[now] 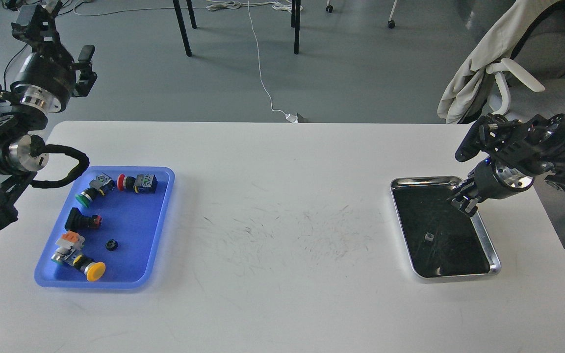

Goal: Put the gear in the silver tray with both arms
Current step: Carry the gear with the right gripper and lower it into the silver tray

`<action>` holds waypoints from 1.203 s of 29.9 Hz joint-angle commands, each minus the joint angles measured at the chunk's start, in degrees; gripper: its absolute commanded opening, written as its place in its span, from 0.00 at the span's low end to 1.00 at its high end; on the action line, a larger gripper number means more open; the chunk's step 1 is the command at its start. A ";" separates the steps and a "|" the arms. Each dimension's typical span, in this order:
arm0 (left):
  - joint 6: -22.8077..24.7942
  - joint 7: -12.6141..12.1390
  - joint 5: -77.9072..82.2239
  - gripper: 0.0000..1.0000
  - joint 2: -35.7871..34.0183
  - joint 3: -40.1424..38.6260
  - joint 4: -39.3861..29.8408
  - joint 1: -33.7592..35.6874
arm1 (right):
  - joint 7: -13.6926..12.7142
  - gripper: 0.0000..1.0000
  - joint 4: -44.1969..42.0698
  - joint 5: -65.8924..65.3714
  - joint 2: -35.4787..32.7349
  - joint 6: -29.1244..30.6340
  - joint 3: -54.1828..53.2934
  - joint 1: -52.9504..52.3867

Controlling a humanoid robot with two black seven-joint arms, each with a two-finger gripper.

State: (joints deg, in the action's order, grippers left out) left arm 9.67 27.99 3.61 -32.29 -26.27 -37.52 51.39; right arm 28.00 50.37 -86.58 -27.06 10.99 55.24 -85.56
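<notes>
The silver tray (489, 239) lies at the right of the white table. A small pale glint of light shows on its dark bottom, near the middle. My right gripper (464, 202) hovers over the tray's right rim, pointing down and holding nothing. Its fingers look slightly apart. A small black gear (111, 244) lies in the blue tray (165, 206) at the left. My left gripper (42, 22) is raised at the far left, beyond the table's back edge. It is dark and partly cut off.
The blue tray also holds several push-button switches with green (83, 197), red (121, 182) and yellow (96, 271) caps. A chair with a cloth over it (478, 73) stands behind the table's right corner. Table legs and a white cable are on the floor behind.
</notes>
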 commanded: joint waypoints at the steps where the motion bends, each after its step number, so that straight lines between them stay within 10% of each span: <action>1: 0.17 0.01 -0.01 0.99 -0.14 0.00 -0.01 -0.15 | 0.00 0.01 -1.59 0.01 0.17 0.00 -0.14 1.01; 36: 0.09 0.01 -0.36 0.98 -0.67 -0.62 -0.10 -0.24 | 0.00 0.03 -6.60 0.27 7.90 -0.09 -4.62 6.02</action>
State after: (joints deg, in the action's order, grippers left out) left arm 9.73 28.01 3.25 -32.77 -26.90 -37.62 51.24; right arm 28.00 43.77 -86.41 -20.63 10.84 50.84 -79.50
